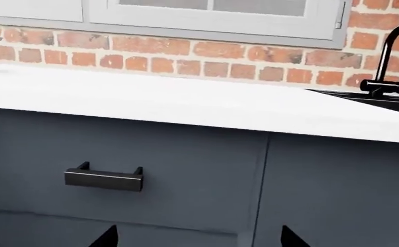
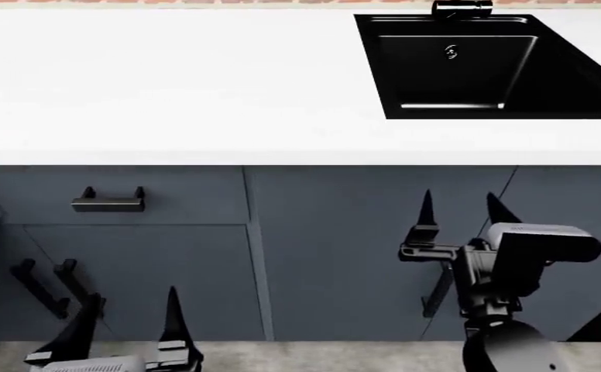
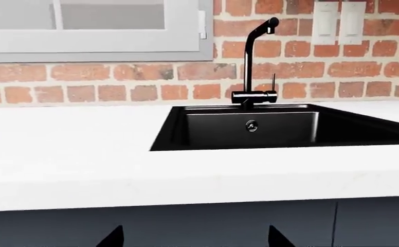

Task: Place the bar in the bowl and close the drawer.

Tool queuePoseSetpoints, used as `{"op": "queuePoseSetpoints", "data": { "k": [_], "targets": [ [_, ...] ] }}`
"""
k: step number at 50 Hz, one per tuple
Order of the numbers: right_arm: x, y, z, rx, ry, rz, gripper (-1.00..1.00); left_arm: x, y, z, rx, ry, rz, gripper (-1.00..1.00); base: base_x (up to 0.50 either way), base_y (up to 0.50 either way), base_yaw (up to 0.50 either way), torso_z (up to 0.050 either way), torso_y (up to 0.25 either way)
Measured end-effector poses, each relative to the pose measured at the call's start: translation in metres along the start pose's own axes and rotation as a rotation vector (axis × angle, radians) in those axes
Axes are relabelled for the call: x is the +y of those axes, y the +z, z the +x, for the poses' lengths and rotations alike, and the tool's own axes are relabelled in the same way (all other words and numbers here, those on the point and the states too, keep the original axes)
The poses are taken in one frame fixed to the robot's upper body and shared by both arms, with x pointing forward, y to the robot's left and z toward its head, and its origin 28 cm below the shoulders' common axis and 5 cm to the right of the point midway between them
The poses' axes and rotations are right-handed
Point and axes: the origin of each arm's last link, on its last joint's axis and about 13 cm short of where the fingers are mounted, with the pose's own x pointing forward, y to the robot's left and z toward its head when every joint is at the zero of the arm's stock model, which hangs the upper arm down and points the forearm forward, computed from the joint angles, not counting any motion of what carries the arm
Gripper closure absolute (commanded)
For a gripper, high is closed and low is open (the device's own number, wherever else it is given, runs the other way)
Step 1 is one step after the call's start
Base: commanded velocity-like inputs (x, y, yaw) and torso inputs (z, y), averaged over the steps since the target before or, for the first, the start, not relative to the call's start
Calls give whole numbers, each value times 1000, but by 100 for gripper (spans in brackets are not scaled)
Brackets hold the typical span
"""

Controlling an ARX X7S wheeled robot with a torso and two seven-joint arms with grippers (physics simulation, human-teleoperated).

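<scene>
Drawer at the far left looks open, both grippers spread open holding nothing, bar nowhere clearly visible, bowl only partly in view.

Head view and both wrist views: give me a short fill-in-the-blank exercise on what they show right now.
1. The sink set in the white countertop is coloured ____.
2. The wall behind the faucet is made of ____.
3. The drawer with the short horizontal handle is fully ____.
4. Both the left end effector and right end effector hold ____.

Missing words: black; brick; closed; nothing
</scene>
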Motion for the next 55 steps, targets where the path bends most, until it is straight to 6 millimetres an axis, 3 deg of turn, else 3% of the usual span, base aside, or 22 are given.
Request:
{"op": "queuePoseSetpoints", "data": {
  "k": [9, 36, 55],
  "targets": [
    [1, -4, -4, 6, 4, 14, -100, -1, -2, -3, -49, 40, 33, -100, 0, 0, 0, 0, 0],
    [5, -12, -6, 24, 33, 25, -100, -3, 6, -5, -106, 78, 44, -100, -117, -10, 498, 0, 0],
    [10, -13, 7, 32, 57, 0, -100, -2, 5, -6, -112, 87, 36, -100, -133, -30, 500, 0, 0]
  ]
}}
